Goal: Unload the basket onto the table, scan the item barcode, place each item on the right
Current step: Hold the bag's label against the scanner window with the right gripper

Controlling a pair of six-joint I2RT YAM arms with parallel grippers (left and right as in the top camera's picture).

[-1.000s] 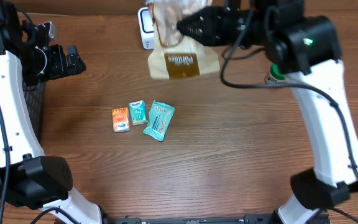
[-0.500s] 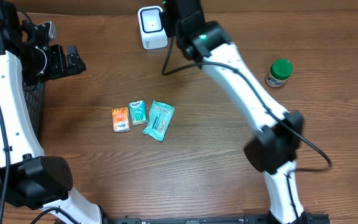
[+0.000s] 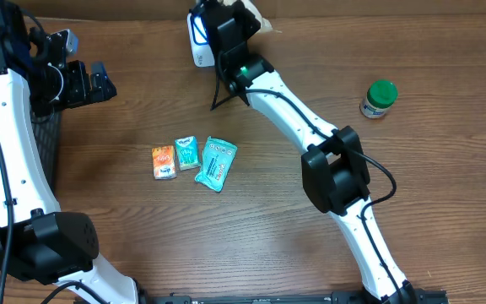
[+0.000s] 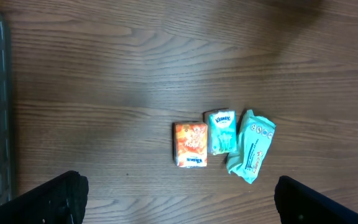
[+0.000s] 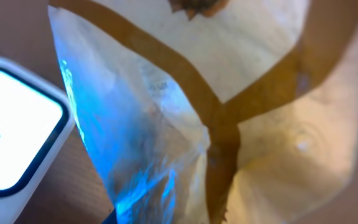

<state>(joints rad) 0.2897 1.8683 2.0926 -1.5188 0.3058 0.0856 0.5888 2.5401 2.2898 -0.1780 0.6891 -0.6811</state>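
Observation:
A tan and brown paper bag (image 5: 241, 93) fills the right wrist view, and blue light falls on its clear window. It hangs right beside the white scanner (image 5: 11, 130). My right gripper (image 3: 230, 29) is shut on the bag at the table's far edge, and its fingers are hidden behind the bag in the wrist view. From overhead only a tan corner of the bag (image 3: 260, 19) shows past the arm, which covers part of the scanner (image 3: 197, 38). My left gripper (image 3: 99, 82) hovers at the far left, open and holding nothing.
An orange pack (image 3: 164, 162), a small teal pack (image 3: 186, 153) and a teal wipes pack (image 3: 216, 162) lie together left of centre. A green-capped bottle (image 3: 379, 99) stands at the right. A dark mesh basket (image 3: 45, 139) sits at the left edge.
The right arm has swung left and stretched toward the scanner, carrying the bag up against it. The bag now hides mostly under the arm. The left arm has not moved.

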